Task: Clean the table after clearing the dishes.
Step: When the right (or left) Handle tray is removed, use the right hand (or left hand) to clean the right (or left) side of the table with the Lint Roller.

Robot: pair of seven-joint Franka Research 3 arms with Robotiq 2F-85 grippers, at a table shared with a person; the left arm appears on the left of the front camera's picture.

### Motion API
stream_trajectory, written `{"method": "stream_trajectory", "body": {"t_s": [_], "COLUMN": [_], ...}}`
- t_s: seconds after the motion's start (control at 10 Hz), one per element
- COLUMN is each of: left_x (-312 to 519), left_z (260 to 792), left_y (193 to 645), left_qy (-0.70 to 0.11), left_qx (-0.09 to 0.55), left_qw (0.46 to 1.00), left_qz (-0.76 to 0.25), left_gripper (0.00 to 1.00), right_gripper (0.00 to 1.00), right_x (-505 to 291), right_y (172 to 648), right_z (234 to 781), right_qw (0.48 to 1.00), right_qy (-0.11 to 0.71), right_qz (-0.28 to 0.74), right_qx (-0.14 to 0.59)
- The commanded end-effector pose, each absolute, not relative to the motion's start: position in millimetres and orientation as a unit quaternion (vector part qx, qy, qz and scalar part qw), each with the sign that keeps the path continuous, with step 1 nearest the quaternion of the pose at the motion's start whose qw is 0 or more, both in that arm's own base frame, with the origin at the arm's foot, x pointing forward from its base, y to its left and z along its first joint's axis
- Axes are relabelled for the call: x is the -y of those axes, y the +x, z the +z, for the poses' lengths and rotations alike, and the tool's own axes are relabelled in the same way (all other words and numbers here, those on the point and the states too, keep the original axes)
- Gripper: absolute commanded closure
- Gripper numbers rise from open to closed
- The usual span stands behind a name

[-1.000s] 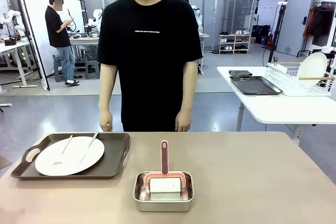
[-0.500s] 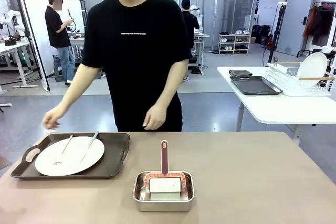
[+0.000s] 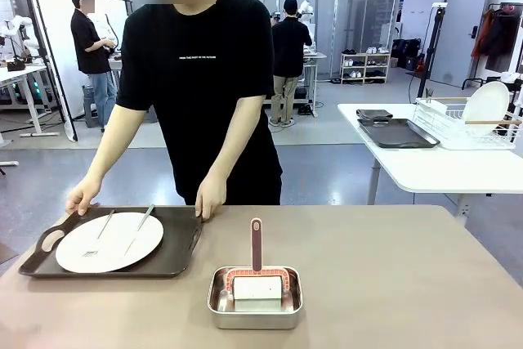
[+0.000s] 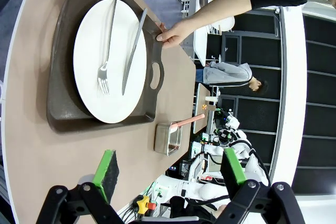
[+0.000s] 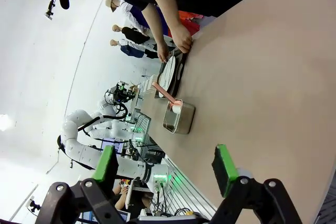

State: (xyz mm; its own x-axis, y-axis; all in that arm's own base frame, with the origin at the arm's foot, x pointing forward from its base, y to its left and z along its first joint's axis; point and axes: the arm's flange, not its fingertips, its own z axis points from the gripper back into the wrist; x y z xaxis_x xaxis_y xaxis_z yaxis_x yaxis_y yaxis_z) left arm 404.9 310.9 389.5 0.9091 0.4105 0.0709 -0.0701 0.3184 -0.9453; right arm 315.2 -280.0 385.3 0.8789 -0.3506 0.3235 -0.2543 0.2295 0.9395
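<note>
1 ea: table, tray, plate, fork, knife, steel pan, scrubber

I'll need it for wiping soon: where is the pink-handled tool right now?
In the front view, the pink-handled tool sits in the steel pan at the near middle of the table, right of the dark tray.

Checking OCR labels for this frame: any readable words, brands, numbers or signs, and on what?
Nothing here can be read.
T-shirt: one line of small white print across the chest, too small to read in the front view and sideways and blurred in the left wrist view.
Tray, plate, steel pan: no print seen.
</note>
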Motion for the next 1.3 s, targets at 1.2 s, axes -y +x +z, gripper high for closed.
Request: {"method": "stream_trajectory", "body": {"t_s": [1.2], "left_x": [-312.1], "left_z": [390.6], "left_y": [402.1], "left_qy": [-0.564], "left_qx": [0.153], "left_qw": [0.797], "left_qz": [0.151], "left_gripper": [0.0], "right_gripper": [0.07], "right_x": [276.3], "right_y": [309.7], "right_z": [389.1], "right_qw": [0.741], "right_qy": [0.622], "right_qz": [-0.032], "right_qx": [0.25]}}
